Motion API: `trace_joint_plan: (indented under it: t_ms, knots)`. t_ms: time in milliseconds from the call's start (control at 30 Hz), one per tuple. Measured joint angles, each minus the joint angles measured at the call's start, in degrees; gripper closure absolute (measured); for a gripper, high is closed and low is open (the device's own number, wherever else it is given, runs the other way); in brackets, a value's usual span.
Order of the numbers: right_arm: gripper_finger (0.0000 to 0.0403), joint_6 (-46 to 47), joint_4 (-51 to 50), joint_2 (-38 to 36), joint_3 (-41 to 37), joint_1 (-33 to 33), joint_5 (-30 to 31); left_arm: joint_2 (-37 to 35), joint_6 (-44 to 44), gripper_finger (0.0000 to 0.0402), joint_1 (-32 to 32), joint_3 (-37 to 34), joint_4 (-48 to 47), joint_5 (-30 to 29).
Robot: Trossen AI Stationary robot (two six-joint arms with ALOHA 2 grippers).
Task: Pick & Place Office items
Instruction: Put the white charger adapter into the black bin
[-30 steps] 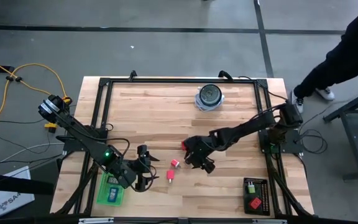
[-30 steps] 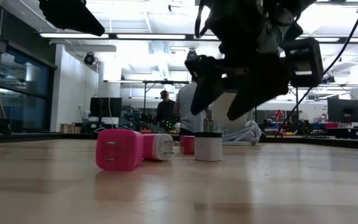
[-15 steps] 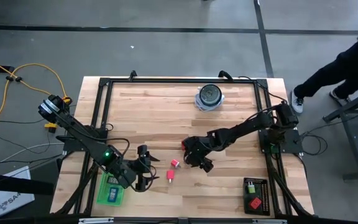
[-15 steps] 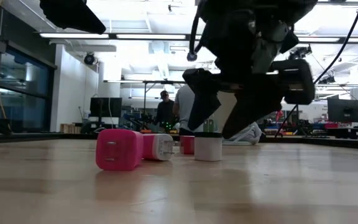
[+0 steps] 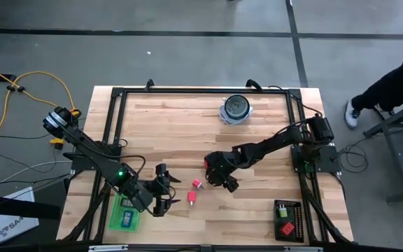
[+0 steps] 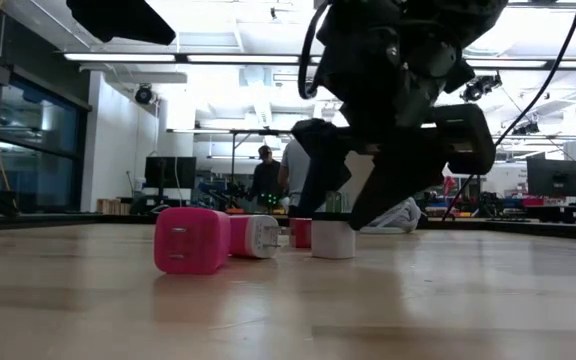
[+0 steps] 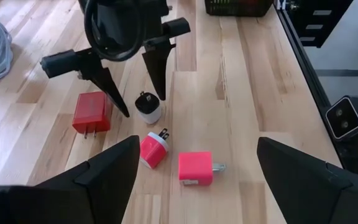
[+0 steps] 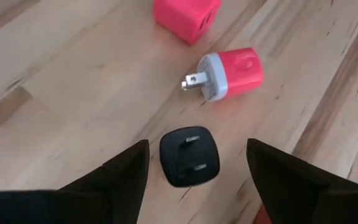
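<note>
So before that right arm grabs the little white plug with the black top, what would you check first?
1. Right gripper fingers open: ok.
2. Fingers either side of the white plug: ok.
3. Plug standing upright, prongs up: ok.
4. Red plug and pink plug outside the fingers: ok.
5. Fingers low enough to grip: cannot tell.
6. Left gripper waiting apart, open: ok.

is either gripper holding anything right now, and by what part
Nothing is held. The right gripper is open, its fingers either side of the white charger with the black pronged top but not closed on it. The left gripper is open and empty.
</note>
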Motion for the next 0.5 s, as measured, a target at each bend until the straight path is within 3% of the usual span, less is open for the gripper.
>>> trace_joint_plan:
  t_ms: [500]
  knots:
    - [0.0159,0.5,-0.4,0.2,0.0,0.1,0.2,0.0,0.0,0.0085,0.0,0.0,0.3,0.0]
